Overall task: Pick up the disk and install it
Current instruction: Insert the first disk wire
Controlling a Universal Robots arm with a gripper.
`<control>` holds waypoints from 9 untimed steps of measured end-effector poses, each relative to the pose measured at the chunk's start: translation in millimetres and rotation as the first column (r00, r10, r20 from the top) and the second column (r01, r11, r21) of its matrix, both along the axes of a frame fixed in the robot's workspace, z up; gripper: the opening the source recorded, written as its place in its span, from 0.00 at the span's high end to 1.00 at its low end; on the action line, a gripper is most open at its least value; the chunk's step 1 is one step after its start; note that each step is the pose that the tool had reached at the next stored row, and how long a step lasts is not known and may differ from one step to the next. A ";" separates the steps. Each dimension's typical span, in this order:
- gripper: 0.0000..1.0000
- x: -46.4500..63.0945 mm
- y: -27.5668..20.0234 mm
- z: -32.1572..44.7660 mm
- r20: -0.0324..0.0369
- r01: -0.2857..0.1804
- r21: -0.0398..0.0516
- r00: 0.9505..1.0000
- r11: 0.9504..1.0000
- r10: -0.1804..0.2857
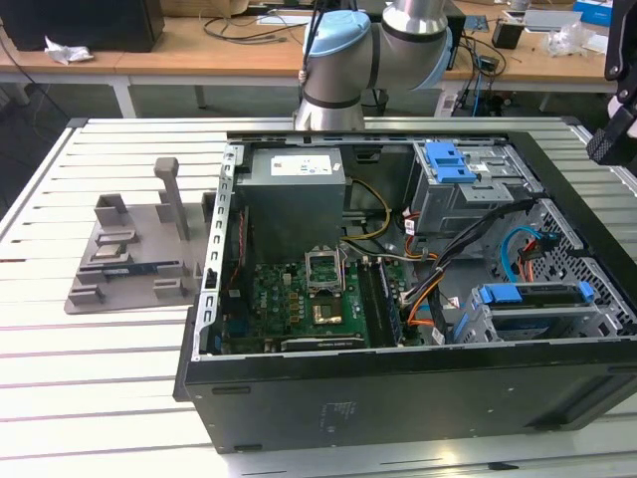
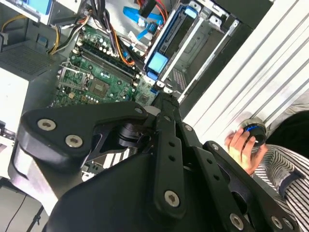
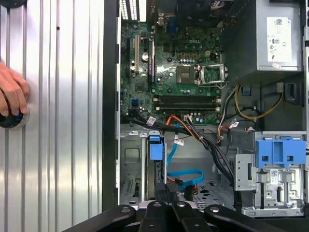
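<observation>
One arm hangs over the open case [image 1: 398, 398], and its claw [image 2: 164, 99] hovers above the corner by the drive cage [image 1: 476, 321]; whether the claw is apart or together I cannot tell from here, and I see nothing in it. The disk [image 1: 528, 296] sits in that cage, at the exterior view's lower right, its blue bracket end facing the board [image 1: 299, 299]. The cables [image 3: 207, 145] worry me most: a black bundle and orange wires cross right beside the cage mouth, and a loose blue cable [image 3: 186, 174] loops just past it, so a claw coming down there could snag one or tug a plug loose. The bracket fits close between the cage rails, and I reckon any tilt while the disk is handled would make it bind or scrape. A person's hand [image 3: 12, 94] rests on a round knob [image 3: 9, 119] on the table [image 3: 63, 121] near the case wall, and a wide swing of the arm on that side could meet it.
</observation>
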State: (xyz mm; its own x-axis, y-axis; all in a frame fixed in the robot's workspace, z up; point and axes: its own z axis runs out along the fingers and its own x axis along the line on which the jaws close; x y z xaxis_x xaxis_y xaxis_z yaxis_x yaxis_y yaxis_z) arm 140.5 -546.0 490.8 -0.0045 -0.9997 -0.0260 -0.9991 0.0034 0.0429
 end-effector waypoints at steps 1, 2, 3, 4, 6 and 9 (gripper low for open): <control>0.89 7.4 2.3 -3.1 -0.003 0.000 0.000 1.000 1.000 0.000; 0.89 14.3 4.3 -5.9 -0.004 0.000 0.000 1.000 1.000 0.000; 0.89 19.1 5.6 -7.8 -0.005 0.000 0.000 1.000 1.000 0.000; 0.89 23.3 6.7 -9.5 -0.005 0.000 0.000 1.000 1.000 0.000; 0.89 40.7 12.8 -17.7 -0.006 -0.001 0.000 1.000 1.000 0.001; 0.89 50.1 26.9 -28.3 -0.006 -0.002 0.000 1.000 1.000 0.002</control>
